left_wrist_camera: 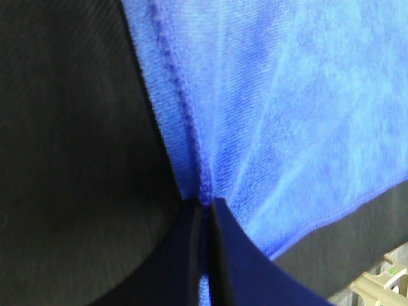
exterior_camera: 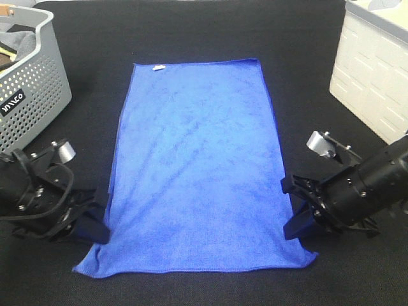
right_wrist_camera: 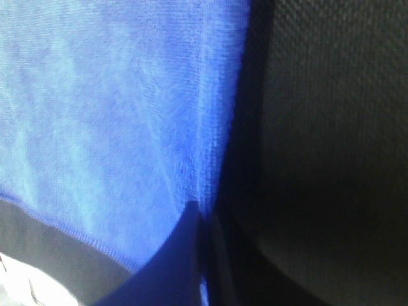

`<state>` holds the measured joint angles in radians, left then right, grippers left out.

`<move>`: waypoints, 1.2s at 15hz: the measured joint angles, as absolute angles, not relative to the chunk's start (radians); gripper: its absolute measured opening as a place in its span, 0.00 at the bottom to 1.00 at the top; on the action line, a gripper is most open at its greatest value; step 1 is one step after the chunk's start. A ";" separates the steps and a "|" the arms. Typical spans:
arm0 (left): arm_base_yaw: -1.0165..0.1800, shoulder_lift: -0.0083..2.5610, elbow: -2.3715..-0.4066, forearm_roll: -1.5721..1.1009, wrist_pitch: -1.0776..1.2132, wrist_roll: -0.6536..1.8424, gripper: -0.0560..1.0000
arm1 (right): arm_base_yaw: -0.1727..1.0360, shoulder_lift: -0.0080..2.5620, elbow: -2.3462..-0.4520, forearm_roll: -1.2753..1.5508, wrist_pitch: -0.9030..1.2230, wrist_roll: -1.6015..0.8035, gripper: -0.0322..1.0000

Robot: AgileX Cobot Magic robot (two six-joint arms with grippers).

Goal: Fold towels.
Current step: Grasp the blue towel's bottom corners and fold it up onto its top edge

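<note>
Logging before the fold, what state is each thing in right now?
Towel: spread flat, unfolded.
Left hand: shut on the towel's left edge.
Right hand: shut on the towel's right edge.
Grey basket: upright, cloth inside.
White crate: upright.

Towel (exterior_camera: 197, 166): royal blue, plain; hem is stitched in darker blue. Sm. white tag (exterior_camera: 159, 66) is sewn at one short edge. Table cover (exterior_camera: 191, 32): black, fine weave. Basket (exterior_camera: 38, 89): grey, perforated w/ rows of holes; black label is lettered in white. Crate (exterior_camera: 373, 76): off-white, brick-like relief. Left gripper (exterior_camera: 102, 217) & right gripper (exterior_camera: 290, 205): black bodies, dark navy fingers, silver knobs.
</note>
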<state>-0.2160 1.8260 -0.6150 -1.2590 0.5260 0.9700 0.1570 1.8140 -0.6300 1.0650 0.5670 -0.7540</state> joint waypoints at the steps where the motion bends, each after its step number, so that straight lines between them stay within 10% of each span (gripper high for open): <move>1: -0.216 1.787 -0.585 -1.221 0.526 0.930 0.06 | 0.157 1.773 -0.607 1.024 0.574 -0.713 0.03; 11: -0.219 1.486 -0.316 -1.159 0.621 0.844 0.06 | 0.157 1.442 -0.346 0.953 0.649 -0.616 0.03; 18: -0.219 1.685 -0.734 -1.087 0.543 0.737 0.06 | 0.158 1.651 -0.853 0.864 0.693 -0.552 0.03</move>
